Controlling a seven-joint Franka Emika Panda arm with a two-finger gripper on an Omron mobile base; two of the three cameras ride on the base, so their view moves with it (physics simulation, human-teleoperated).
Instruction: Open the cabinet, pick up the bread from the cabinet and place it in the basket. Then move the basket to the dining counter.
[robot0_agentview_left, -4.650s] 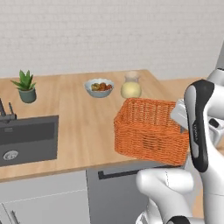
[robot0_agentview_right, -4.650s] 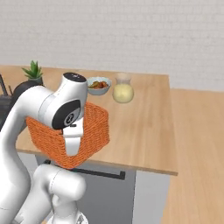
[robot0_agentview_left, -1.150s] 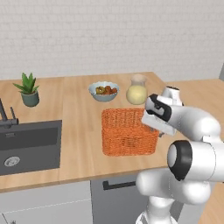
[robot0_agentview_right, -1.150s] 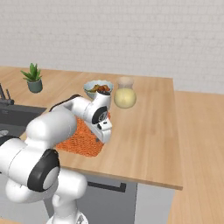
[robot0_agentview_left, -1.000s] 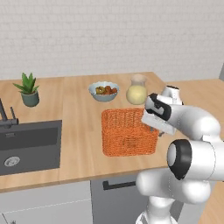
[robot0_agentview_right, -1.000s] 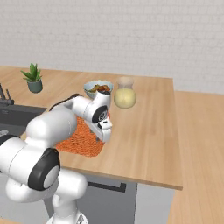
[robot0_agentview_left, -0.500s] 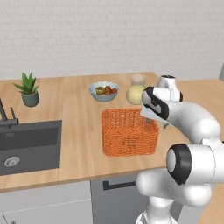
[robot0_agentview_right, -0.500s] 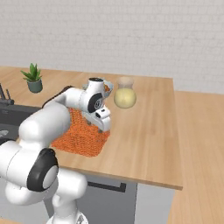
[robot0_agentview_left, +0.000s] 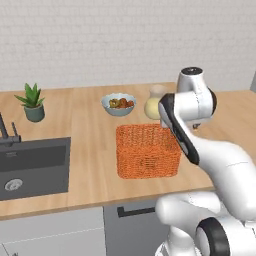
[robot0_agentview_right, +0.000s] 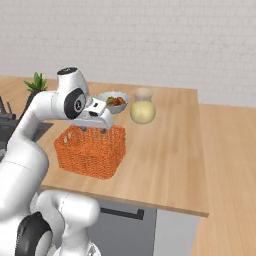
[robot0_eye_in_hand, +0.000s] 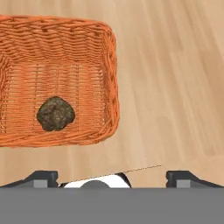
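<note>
Smooth wood dining counter (robot0_agentview_left: 90, 150); woven basket (robot0_eye_in_hand: 109, 87) holds lumpy bread (robot0_eye_in_hand: 55, 113); fingers (robot0_eye_in_hand: 177, 177) released.

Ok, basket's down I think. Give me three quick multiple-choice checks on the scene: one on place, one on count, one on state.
1. Where does the bread lie?
A. inside the basket
B. on the counter beside the basket
C. in the sink

2. How many things stand behind the basket, near the wall, not counting the plant?
A. none
B. two
C. four

3. How is the gripper?
A. shut on the basket rim
B. shut on the bread
C. open, holding nothing

Answers:
1 A: the bread rests on the floor of the basket.
2 B: a bowl and a jar.
3 C: the gripper has its fingertips spread wide, above bare counter.
</note>
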